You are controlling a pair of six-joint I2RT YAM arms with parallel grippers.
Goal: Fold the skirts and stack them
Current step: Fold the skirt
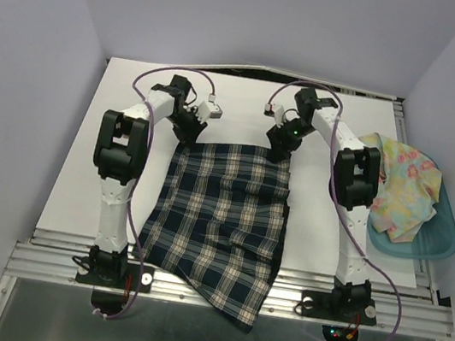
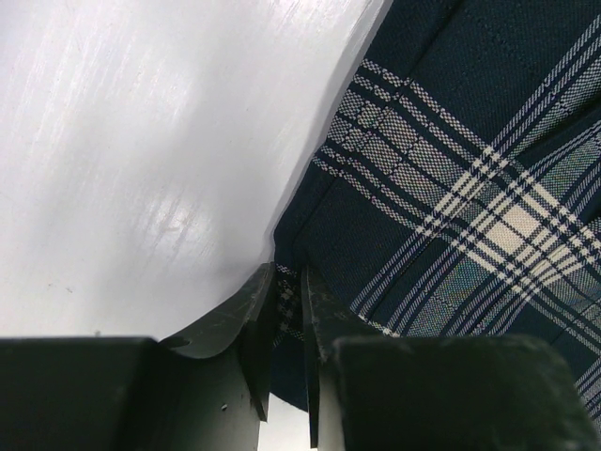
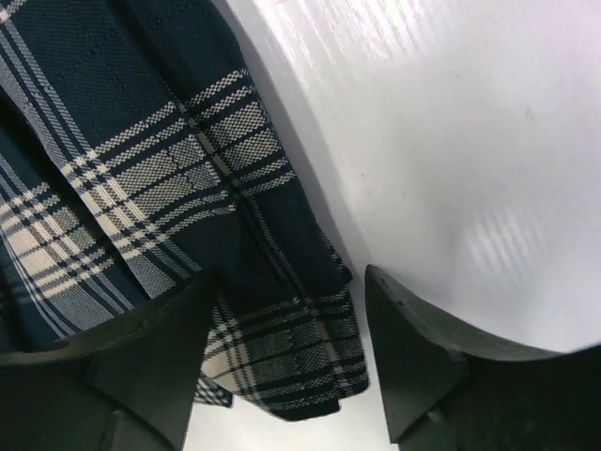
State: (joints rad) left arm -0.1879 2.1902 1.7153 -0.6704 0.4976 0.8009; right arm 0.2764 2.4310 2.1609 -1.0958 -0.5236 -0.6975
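Left gripper (image 2: 286,277) clamped, right gripper (image 3: 289,277) open, both at the far edge of the plaid skirt (image 1: 221,213).
Left pinches its far-left corner; right straddles the far-right corner. Bare table (image 1: 237,107) lies beyond; the near hem overhangs the front edge. The flowered skirt (image 1: 398,185) lies in the bin (image 1: 439,243), well right.

Skirt (image 1: 221,213) on table (image 1: 80,173) — other skirt (image 1: 403,185) (right) in bin (image 1: 445,244)

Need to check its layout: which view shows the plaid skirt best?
Top external: the whole plaid skirt lies spread, its near corner hanging off the table. The wrist views show only a corner each.
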